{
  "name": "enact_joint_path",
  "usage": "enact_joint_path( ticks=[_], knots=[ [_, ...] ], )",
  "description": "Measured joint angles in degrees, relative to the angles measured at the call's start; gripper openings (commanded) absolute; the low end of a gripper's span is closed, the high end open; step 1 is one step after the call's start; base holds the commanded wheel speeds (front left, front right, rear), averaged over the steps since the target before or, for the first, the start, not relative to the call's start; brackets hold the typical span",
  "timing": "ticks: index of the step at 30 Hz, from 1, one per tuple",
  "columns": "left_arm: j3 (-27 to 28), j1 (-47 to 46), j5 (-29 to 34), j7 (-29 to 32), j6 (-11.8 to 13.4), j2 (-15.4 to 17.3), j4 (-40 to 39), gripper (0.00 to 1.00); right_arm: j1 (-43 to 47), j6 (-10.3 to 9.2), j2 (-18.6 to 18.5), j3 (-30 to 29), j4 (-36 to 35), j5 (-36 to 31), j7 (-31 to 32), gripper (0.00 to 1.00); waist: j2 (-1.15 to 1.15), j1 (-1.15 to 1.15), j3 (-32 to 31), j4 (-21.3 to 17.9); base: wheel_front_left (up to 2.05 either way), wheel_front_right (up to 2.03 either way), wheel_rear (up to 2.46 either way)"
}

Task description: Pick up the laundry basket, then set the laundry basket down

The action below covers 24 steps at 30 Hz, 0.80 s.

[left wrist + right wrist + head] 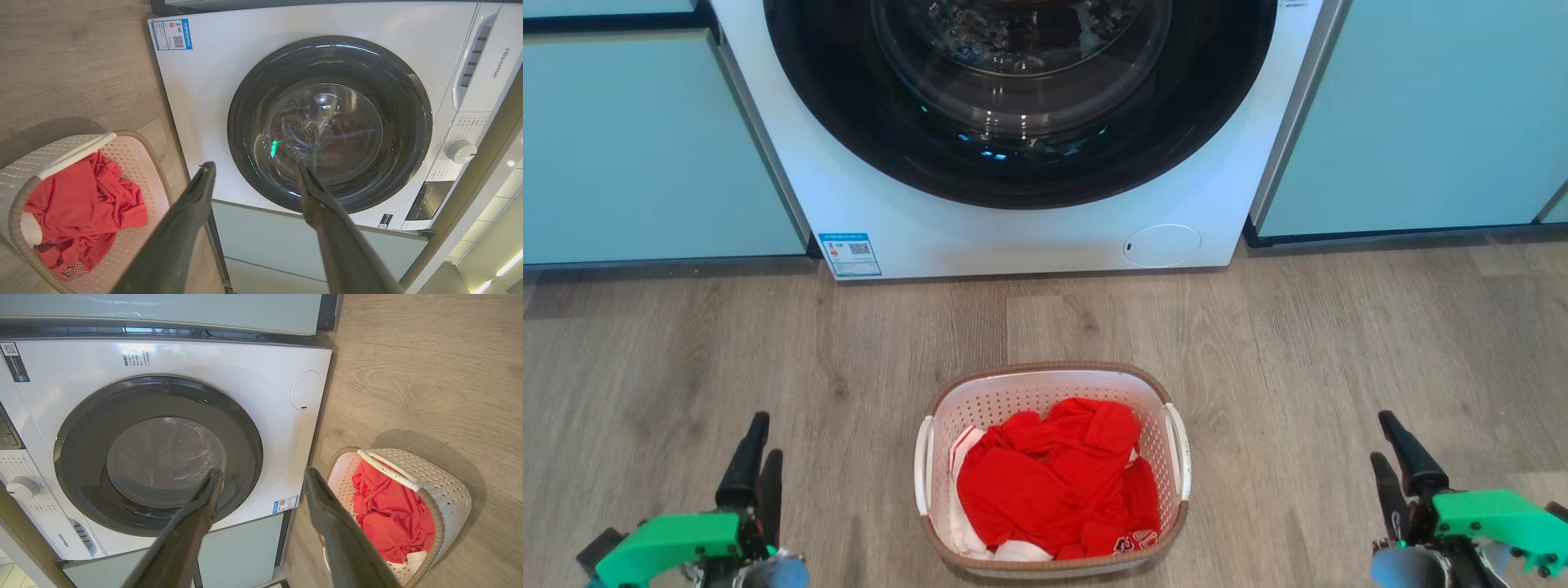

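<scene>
In the head view, the laundry basket [1045, 370] stands on the wood floor [686, 367] before the washing machine [1029, 237], with red clothing [1054, 482] inside. Your left gripper [766, 437] and right gripper [1382, 437] flank it, well apart.

In the left wrist view, its fingers [184, 212] are spread and hold nothing.

The right wrist view shows the same.

I judge the pickup not yet begun: bring each gripper onto a side handle [923, 465].

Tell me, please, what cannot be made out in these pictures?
- Head view: the bottom of the basket, hidden under the red clothes.
- Head view: the top of the washer, cut off by the upper edge.
- Head view: the print on the blue label, too small to read.
</scene>
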Motion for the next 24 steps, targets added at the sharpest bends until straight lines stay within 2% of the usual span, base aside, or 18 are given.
enact_joint_path(
  ticks=[11, 24],
  knots=[
    [0.3, -0.7, 3.2, -1.7, 0.0, 0.0, -1.4, 1.00, -0.9, 0.00, 0.0, -1.4, -3.7, -7.7, -2.0, 1.00, 0.00, 0.00, 0.2, 0.1, 0.00, 0.00, 0.00],
    [0.3, -1.5, 12.6, -4.1, 0.0, 0.0, -6.2, 1.00, -2.8, 0.00, 0.0, 1.7, -10.2, -22.6, -4.1, 1.00, 0.00, 0.00, 0.5, 0.4, 0.00, 0.00, 0.00]
  ],
)
